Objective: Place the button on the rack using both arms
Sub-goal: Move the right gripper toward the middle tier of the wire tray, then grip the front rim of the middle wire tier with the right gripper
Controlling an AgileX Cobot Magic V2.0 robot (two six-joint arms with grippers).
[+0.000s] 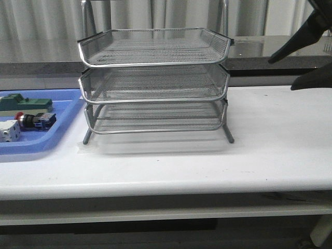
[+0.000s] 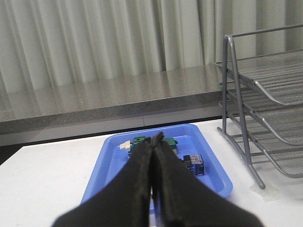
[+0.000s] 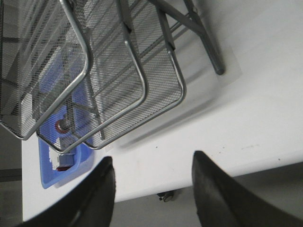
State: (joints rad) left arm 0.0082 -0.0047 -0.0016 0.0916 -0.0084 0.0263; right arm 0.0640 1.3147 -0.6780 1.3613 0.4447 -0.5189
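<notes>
I see button [image 1: 31, 120] lying in blue tray [image 1: 61, 124] at far left of bench [image 1: 270, 145], left of rack [image 1: 155, 78]; tray cut off by frame edge; left hand [image 2: 155, 142] clenched, empty, hiding part of tray; right hand [image 3: 151, 177] released, mostly out of front view.

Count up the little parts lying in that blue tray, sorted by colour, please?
Green block: 1
Red-headed button: 1
White parts: 2
Total: 4 parts in the blue tray
</notes>
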